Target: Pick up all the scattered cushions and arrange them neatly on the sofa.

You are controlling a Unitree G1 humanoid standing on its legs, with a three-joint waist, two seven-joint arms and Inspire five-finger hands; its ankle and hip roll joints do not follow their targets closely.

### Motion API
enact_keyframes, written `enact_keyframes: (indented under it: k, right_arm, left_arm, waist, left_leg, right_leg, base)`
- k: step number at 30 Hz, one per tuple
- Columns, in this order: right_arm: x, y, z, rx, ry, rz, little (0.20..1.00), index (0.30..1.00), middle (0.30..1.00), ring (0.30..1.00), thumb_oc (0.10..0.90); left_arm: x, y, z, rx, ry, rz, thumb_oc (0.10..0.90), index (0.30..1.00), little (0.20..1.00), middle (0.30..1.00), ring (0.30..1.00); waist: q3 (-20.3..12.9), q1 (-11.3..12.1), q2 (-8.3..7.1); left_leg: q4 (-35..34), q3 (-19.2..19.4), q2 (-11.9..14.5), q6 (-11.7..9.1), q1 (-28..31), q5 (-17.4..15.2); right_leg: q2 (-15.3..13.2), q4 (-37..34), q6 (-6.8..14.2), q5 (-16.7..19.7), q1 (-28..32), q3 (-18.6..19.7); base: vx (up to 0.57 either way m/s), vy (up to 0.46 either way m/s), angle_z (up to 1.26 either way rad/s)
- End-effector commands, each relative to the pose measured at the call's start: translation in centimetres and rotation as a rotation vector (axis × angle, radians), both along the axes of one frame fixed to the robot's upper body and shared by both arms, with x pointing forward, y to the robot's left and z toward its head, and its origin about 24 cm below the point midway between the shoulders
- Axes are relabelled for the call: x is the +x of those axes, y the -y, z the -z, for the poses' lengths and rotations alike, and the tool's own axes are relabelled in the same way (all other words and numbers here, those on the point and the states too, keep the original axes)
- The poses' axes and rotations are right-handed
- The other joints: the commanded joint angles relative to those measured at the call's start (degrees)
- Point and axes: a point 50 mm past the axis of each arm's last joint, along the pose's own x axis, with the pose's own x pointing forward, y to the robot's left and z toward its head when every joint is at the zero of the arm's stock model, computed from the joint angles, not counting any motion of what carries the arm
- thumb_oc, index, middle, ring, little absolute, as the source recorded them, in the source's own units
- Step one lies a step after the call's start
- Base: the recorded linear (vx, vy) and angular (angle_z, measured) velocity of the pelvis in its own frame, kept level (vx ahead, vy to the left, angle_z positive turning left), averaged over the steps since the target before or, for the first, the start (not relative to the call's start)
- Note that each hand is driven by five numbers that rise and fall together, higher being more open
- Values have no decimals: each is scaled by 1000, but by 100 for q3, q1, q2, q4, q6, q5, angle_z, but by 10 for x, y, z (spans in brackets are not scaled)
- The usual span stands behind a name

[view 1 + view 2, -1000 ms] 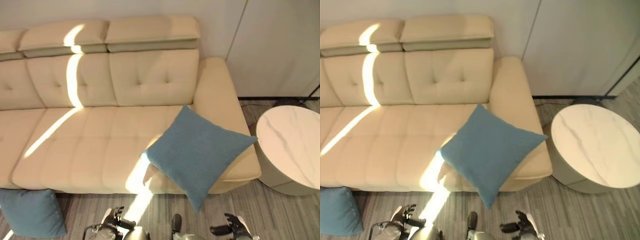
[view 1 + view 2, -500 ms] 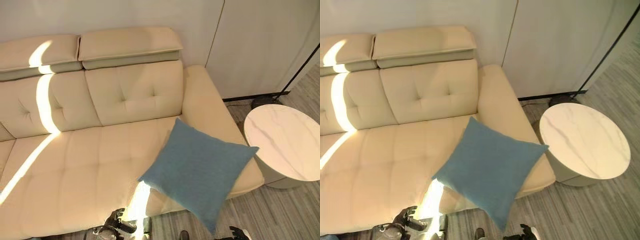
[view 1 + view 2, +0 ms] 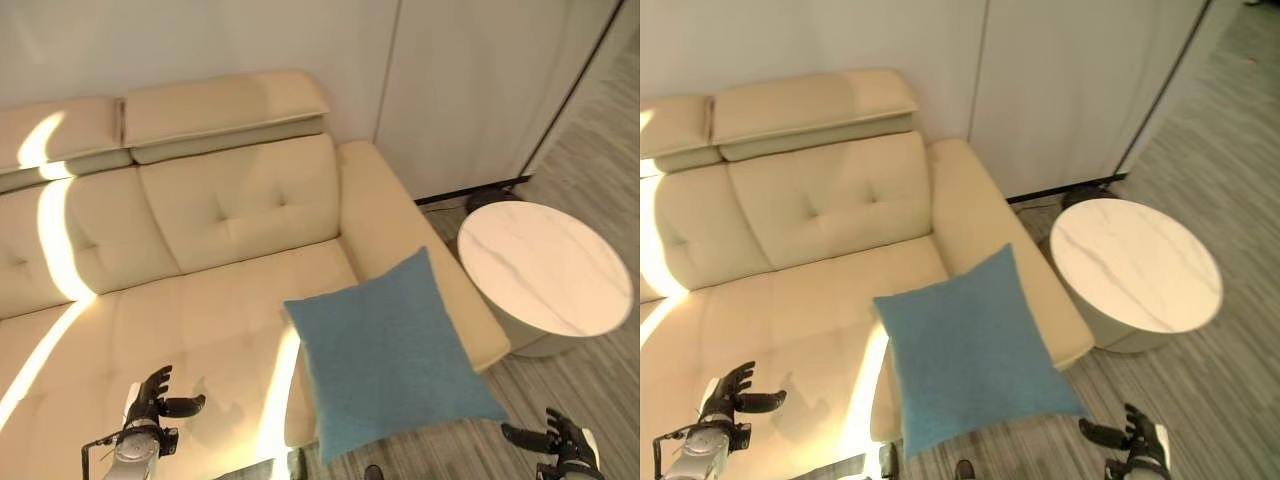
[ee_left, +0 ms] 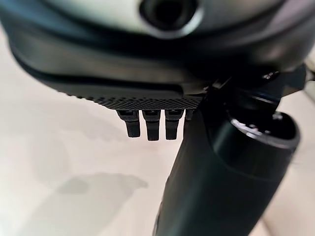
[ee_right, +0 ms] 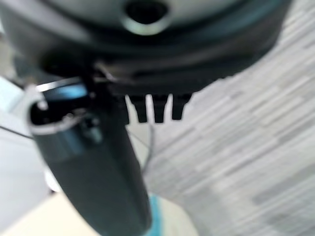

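A blue cushion (image 3: 392,367) lies at the front edge of the cream sofa (image 3: 230,210), near its right armrest, one corner hanging out over the striped floor (image 3: 1230,390). Neither hand touches it. The left hand (image 3: 152,397) hovers over the seat well to the cushion's left, its fingers spread and thumb stuck out toward the cushion, holding nothing. The right hand (image 3: 560,440) hangs over the floor just off the cushion's overhanging corner, fingers spread too, thumb pointing back at the cushion. A round white marble-topped table (image 3: 545,265) stands on the floor beside the armrest, apart from the sofa. A band of sunlight (image 3: 55,235) runs down the backrest and across the seat. The head views give the layout; the left wrist view adds the fingers (image 4: 147,124) straight above bare cream upholstery, with the hand's shadow on it. The right wrist view shows its fingers (image 5: 157,108) straight over the floor, and a blurred blue sliver at its lower edge that is probably the cushion.
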Motion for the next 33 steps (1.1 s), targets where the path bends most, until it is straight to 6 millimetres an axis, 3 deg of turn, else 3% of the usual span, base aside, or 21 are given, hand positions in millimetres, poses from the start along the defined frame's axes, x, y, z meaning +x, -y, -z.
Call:
enact_keyframes:
  k: [1,2,3,5,8,13,14,17,23,27,33]
  right_arm:
    - [29,16,-29,-57,142,-8,900,900,900,900,800]
    - [37,11,-33,-59,167,-40,900,900,900,900,800]
    - [55,-11,-40,-72,214,-165,900,900,900,900,800]
    - [61,-16,-46,-80,241,-203,900,900,900,900,800]
    - [86,-31,-75,-147,329,-359,900,900,900,900,800]
    - [103,-37,-98,-189,402,-443,900,900,900,900,800]
    - [116,-44,-118,-217,469,-511,900,900,900,900,800]
    - [132,-57,-143,-222,572,-586,900,900,900,900,800]
    - [145,-68,-156,-218,624,-625,900,900,900,900,800]
    - [166,-79,-154,-181,630,-594,900,900,900,900,800]
    - [173,-79,-153,-218,631,-531,900,900,900,900,800]
  left_arm:
    - [33,3,-28,5,193,2,800,900,900,900,900]
    - [37,6,-31,1,210,13,800,900,900,900,900]
    - [44,16,-35,-7,241,49,800,900,900,900,900]
    - [46,19,-35,-9,247,59,800,900,900,900,900]
    - [47,40,-30,-79,266,89,800,900,900,900,900]
    - [50,57,-26,-123,269,121,800,900,900,900,900]
    - [54,69,-24,-154,270,145,800,900,900,900,900]
    - [57,89,-20,-206,267,188,800,900,900,900,900]
    - [63,104,-23,-235,279,234,800,900,900,900,900]
    - [86,124,-42,-273,358,284,800,900,900,900,900]
    - [104,133,-61,-267,426,310,800,900,900,900,900]
  waist:
    - [-6,291,126]
    - [4,281,107]
    - [31,265,73]
    - [44,263,59]
    - [96,319,-17]
    - [133,349,-56]
    - [161,383,-91]
    - [203,435,-161]
    - [342,507,-241]
    - [690,614,-346]
    - [806,577,-331]
  left_leg:
    - [53,-137,141,-194,251,-719]
    - [54,-101,147,-188,243,-726]
    - [62,-15,145,-164,221,-744]
    - [69,9,148,-157,199,-748]
    - [112,48,147,-136,95,-750]
    - [136,1,153,-143,9,-735]
    - [160,-33,159,-149,-57,-724]
    - [210,-90,182,-161,-165,-712]
    - [329,-179,226,-187,-384,-689]
    - [614,-342,243,-246,-1016,-610]
    - [717,-452,235,-288,-1411,-514]
  right_leg:
    - [-187,66,406,274,-448,-228]
    - [-188,73,418,299,-489,-210]
    - [-193,84,441,348,-586,-157]
    - [-201,87,454,363,-627,-142]
    - [-218,76,472,409,-751,-147]
    - [-230,71,463,416,-792,-222]
    - [-232,63,449,420,-820,-260]
    - [-222,49,430,418,-864,-326]
    - [-214,64,393,423,-977,-419]
    - [-197,119,306,529,-1409,-584]
    - [-208,165,260,574,-1715,-689]
  base:
    - [-2,15,-34]
    - [-16,32,-29]
    - [-16,32,-11]
    - [-26,21,-29]
    - [-30,10,-20]
    - [0,0,0]
    - [-31,-19,2]
    - [-21,-21,10]
    - [-41,-39,10]
    - [-140,-102,28]
    - [-20,-41,10]
